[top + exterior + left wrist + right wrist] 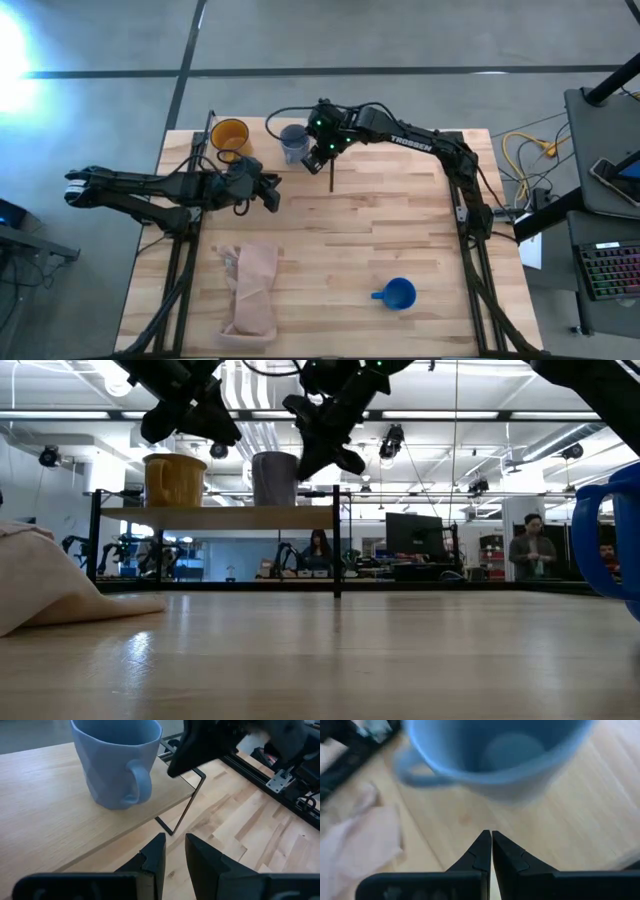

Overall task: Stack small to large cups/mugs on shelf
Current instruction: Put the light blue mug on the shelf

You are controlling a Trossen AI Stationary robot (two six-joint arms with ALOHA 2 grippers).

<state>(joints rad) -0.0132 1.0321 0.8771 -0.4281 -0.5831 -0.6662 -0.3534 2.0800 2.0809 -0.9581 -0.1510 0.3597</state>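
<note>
The shelf stands at the table's far edge. On it stand the yellow-orange mug and the pale grey-blue mug, both upright on their bases, as the low view shows for the yellow mug and the pale mug. The bright blue mug stands on the tabletop near the front right. My right gripper is shut and empty just above and beside the pale mug. My left gripper is open by a narrow gap, empty, in front of the shelf, facing the pale mug.
A tan cloth lies crumpled at the table's near left. The shelf's thin black post stands at its right end, close to both grippers. Bare tabletop lies between the shelf and the blue mug. People stand in the room beyond the table.
</note>
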